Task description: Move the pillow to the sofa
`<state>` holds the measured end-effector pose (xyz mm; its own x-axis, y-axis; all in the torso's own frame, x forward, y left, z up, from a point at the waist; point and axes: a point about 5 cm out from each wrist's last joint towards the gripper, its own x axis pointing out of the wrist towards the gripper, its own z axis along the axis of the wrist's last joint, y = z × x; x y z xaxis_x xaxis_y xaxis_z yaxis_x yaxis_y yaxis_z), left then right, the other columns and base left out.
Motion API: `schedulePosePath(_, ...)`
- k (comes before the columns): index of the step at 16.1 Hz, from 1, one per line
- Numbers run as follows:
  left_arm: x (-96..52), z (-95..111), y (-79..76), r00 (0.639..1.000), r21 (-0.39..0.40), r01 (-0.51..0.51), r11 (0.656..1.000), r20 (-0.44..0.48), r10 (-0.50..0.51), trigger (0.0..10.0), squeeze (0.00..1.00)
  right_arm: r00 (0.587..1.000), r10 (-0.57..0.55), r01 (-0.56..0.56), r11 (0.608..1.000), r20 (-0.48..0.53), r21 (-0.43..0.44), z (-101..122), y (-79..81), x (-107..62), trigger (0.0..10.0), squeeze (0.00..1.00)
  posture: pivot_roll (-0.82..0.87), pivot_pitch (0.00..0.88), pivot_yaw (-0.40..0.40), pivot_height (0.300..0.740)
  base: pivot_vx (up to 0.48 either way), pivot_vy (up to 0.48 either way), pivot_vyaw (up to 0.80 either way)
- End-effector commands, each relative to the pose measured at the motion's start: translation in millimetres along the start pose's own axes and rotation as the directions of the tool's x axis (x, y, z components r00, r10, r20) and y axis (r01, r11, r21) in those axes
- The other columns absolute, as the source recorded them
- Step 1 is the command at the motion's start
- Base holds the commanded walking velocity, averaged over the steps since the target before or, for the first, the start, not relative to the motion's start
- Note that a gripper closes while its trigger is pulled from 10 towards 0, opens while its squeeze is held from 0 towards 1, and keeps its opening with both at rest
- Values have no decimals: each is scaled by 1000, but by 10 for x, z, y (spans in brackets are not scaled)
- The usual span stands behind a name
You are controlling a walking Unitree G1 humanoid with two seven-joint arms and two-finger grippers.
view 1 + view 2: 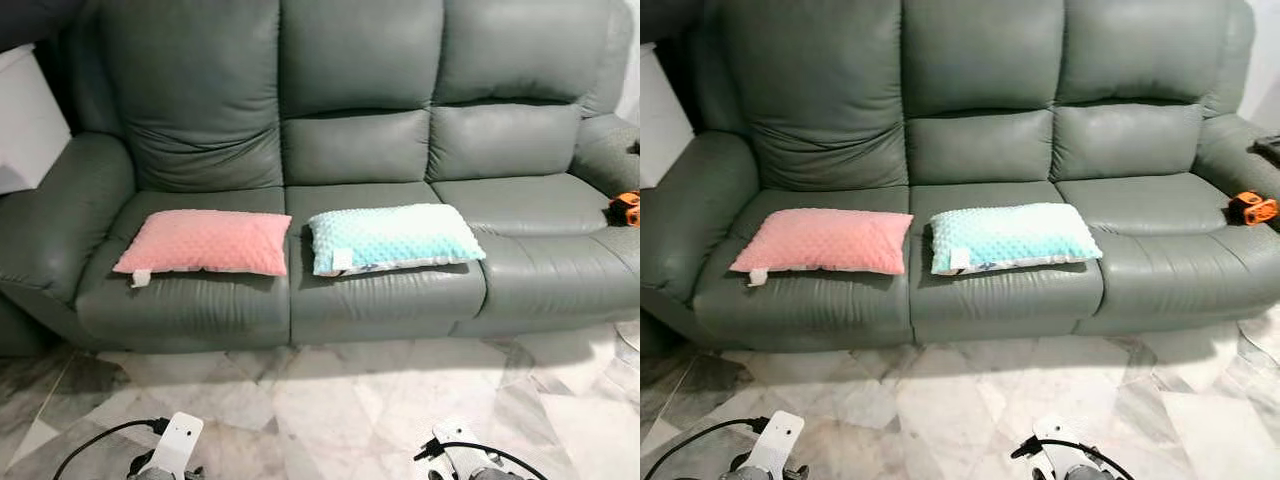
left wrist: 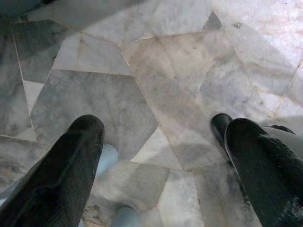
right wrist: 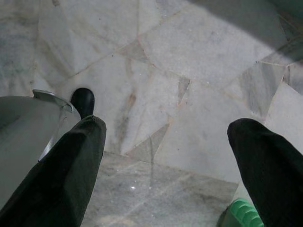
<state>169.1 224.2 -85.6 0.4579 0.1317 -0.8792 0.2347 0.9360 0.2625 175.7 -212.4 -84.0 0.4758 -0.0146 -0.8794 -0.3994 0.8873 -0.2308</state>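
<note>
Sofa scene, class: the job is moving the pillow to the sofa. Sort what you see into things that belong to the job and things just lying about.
Belong to the job:
pink pillow, on the left seat
teal pillow, on the middle seat
sofa

Just lying about:
orange thing on the right seat
green thing on the floor

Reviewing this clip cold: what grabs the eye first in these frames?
Two dotted pillows lying flat on the grey-green sofa: a pink pillow on the left seat and a mint pillow on the middle seat, apart from each other. A small orange object sits at the right end. Both grippers hang open over the marble floor.
</note>
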Motion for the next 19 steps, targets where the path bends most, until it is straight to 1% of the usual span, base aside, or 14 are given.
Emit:
schedulePosePath(1,-2,-18,15,1000,8,4,1000,-10,-3,10000,0,1000,-2,2,1000,-5,-1,-6,-3,-1,10000,0,-161,0,30,740,0,0,-756)
schedulePosePath(11,-1,-6,22,1000,8,2,1000,-12,-2,10000,0,1000,2,-2,1000,-2,0,7,8,2,10000,0,-155,0,34,740,0,0,-756)
schedulePosePath(12,2,16,24,1000,8,-1,1000,-11,1,10000,0,1000,10,-10,1000,17,18,37,22,6,10000,0,-156,0,34,740,0,0,0)
schedulePosePath(17,1,30,26,1000,-14,-4,1000,7,4,10000,0,1000,16,-16,1000,19,8,49,37,9,10000,0,-160,0,32,740,0,0,0)
schedulePosePath(19,-1,36,39,1000,-46,-15,999,24,16,10000,0,1000,18,-18,1000,20,6,46,39,8,10000,0,-162,0,32,740,0,0,0)
